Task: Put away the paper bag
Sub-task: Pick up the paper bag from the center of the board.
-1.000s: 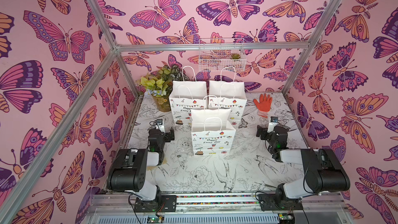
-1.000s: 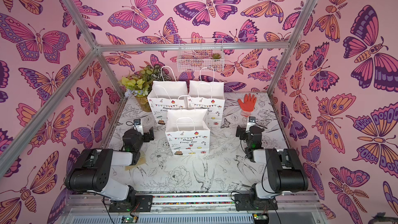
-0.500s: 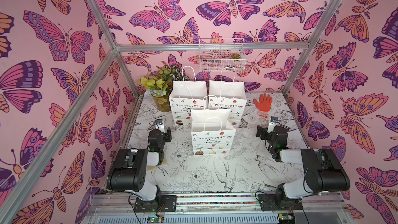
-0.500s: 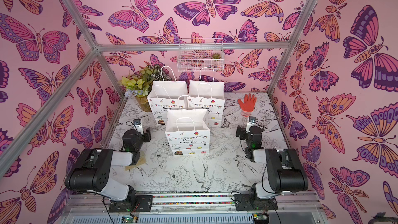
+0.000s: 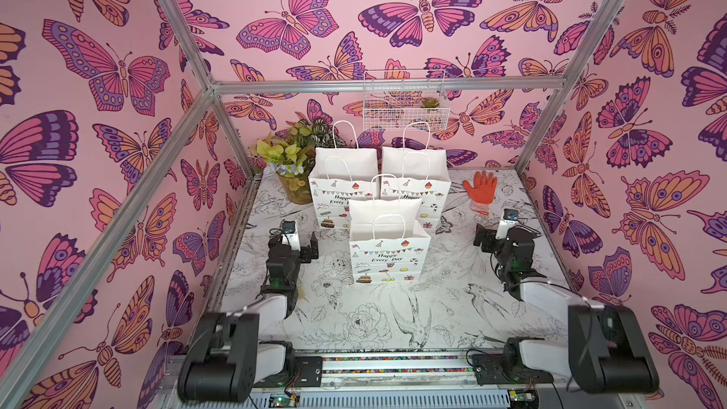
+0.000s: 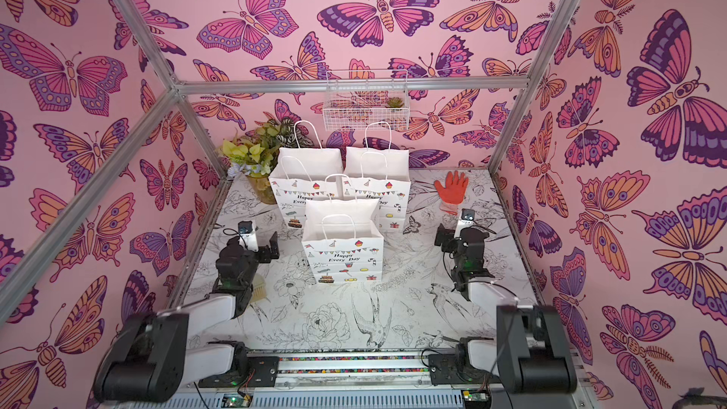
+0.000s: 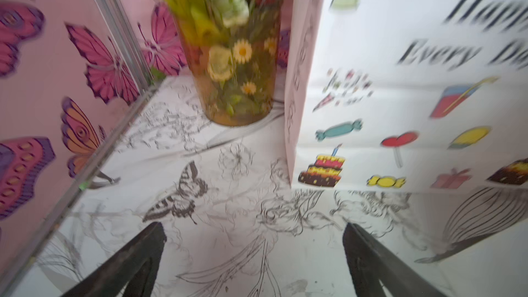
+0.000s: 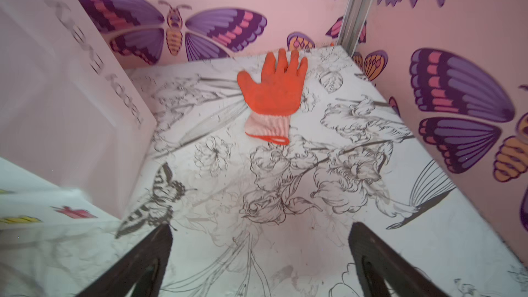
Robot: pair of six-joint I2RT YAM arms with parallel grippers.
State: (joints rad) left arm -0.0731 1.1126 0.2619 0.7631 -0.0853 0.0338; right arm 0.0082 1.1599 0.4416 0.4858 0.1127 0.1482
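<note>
Three white paper bags printed "Happy Every Day" stand upright on the table in both top views. One [image 5: 387, 257] [image 6: 342, 257] is in front and two [image 5: 342, 190] [image 5: 417, 182] stand side by side behind it. My left gripper [image 5: 299, 247] [image 7: 254, 232] hovers low to the left of the front bag, open and empty, and its wrist view shows the back left bag's face [image 7: 400, 95]. To the right of the bags, my right gripper [image 5: 489, 238] [image 8: 260, 232] is also open and holds nothing. Neither gripper touches a bag.
A glass vase of flowers [image 5: 293, 175] [image 7: 231, 67] stands in the back left corner beside the bags. An orange work glove [image 5: 480, 188] [image 8: 274, 90] lies flat at the back right. A white wire basket [image 5: 405, 100] hangs on the back wall. Metal frame posts line the table [image 5: 354, 308].
The left gripper's jaws stood wide open half a second ago and still do now. The bags have not moved, but the right arm has risen a little.
</note>
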